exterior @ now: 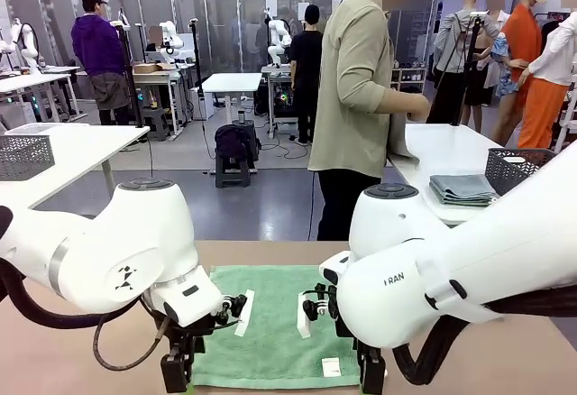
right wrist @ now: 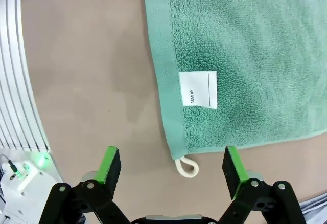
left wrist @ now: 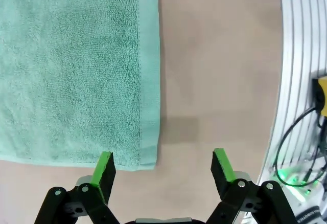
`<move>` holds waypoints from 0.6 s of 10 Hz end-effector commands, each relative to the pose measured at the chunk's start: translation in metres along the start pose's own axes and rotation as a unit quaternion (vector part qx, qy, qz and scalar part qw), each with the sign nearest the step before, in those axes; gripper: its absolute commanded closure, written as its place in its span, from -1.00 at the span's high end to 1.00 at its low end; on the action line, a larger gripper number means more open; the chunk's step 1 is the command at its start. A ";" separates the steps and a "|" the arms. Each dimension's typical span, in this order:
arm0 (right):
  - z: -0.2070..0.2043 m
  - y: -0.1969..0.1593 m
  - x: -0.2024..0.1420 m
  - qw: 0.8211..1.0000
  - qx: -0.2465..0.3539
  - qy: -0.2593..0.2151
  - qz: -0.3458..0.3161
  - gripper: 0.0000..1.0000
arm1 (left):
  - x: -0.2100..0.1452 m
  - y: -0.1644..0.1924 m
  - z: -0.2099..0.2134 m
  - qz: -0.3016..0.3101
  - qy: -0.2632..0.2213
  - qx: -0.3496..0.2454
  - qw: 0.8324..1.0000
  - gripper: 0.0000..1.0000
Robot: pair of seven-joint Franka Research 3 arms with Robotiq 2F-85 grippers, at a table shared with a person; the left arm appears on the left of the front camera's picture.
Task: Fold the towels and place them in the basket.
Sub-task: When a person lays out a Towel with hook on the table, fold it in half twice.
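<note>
Left gripper (left wrist: pixel 163 163) is released, jaws wide, above one near corner of the green towel (exterior: pixel 270 323), which lies flat on the table (exterior: pixel 261 252). Right gripper (right wrist: pixel 170 157) is also released and empty, above the other near corner, by the loop (right wrist: pixel 186 168) and label (right wrist: pixel 198 89). Blue-grey towel (exterior: pixel 462 188) lies folded beside the basket (exterior: pixel 523 168).

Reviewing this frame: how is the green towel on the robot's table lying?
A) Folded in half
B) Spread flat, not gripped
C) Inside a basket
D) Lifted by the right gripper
B: the green towel lies spread flat on the table, and the left gripper and right gripper hover at its near corners, both open and gripping nothing.
</note>
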State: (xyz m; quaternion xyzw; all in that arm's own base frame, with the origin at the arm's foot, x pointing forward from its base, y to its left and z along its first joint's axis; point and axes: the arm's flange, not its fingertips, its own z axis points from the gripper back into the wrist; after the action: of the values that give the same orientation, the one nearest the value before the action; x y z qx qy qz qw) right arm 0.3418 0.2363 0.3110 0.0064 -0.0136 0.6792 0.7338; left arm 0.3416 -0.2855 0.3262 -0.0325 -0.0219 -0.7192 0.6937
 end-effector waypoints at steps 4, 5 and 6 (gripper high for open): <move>-0.015 -0.007 -0.003 1.000 0.002 0.017 0.004 1.00 | -0.001 0.010 -0.019 0.000 0.025 0.025 0.999 0.90; -0.017 -0.008 -0.003 1.000 0.001 0.019 0.009 1.00 | -0.002 0.011 -0.022 0.000 0.026 0.026 0.999 0.90; -0.016 -0.008 -0.004 1.000 0.002 0.020 0.011 1.00 | -0.003 0.012 -0.023 0.002 0.026 0.028 0.999 0.90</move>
State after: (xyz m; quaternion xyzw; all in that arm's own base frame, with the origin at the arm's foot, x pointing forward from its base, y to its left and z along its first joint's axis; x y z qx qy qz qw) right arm 0.3453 0.2312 0.2972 0.0016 0.0017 0.6828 0.7306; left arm 0.3507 -0.2805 0.3072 -0.0089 -0.0141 -0.7224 0.6913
